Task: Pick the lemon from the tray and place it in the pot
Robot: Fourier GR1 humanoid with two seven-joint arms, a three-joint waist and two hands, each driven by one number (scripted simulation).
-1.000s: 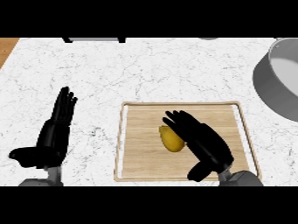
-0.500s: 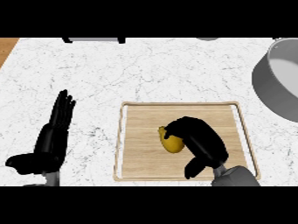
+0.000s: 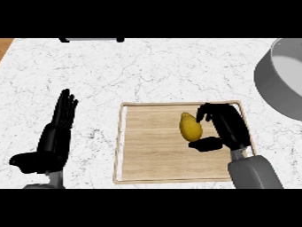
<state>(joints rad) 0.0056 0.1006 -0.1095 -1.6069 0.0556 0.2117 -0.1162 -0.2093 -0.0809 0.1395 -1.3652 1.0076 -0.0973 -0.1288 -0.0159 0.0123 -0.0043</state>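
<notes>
I am gripping oval yellow lemon [image 3: 190, 127] in curled right hand [image 3: 226, 128] on wooden tray [image 3: 140, 177] | risk: one-sided hold, slipping out at lift

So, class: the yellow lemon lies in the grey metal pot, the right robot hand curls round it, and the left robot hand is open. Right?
Not quite. The head view shows the yellow lemon lying on the light wooden tray, not in the grey metal pot. The rest holds: the right robot hand curls round it and the left robot hand is open.
</notes>
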